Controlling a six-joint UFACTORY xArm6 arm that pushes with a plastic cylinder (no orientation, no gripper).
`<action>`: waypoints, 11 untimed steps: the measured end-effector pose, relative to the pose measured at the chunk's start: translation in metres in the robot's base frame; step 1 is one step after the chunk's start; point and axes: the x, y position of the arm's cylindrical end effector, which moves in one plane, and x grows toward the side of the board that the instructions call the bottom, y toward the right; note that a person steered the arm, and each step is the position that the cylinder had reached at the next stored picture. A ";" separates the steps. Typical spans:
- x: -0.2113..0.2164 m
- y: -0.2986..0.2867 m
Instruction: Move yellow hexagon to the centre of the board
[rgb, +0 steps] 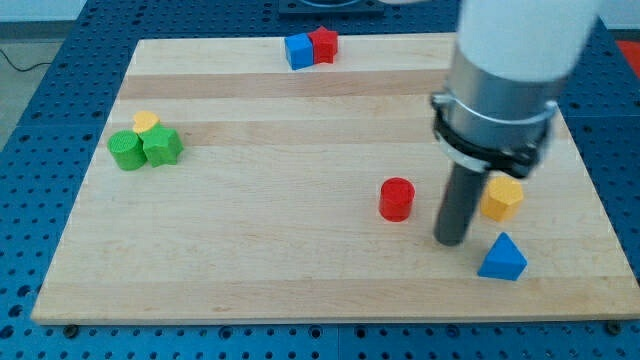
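The yellow hexagon lies on the wooden board at the view's right, below the middle height. My tip rests on the board just to the hexagon's lower left, a small gap away. A red cylinder stands left of my tip. A blue triangle lies just to my tip's lower right, under the hexagon. The arm's large body hides the board above the hexagon.
A blue cube and a red block touch at the view's top edge. At the view's left, a green cylinder, a green block and a small yellow block cluster together.
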 end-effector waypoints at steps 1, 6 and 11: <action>0.003 0.056; -0.065 -0.028; -0.155 -0.025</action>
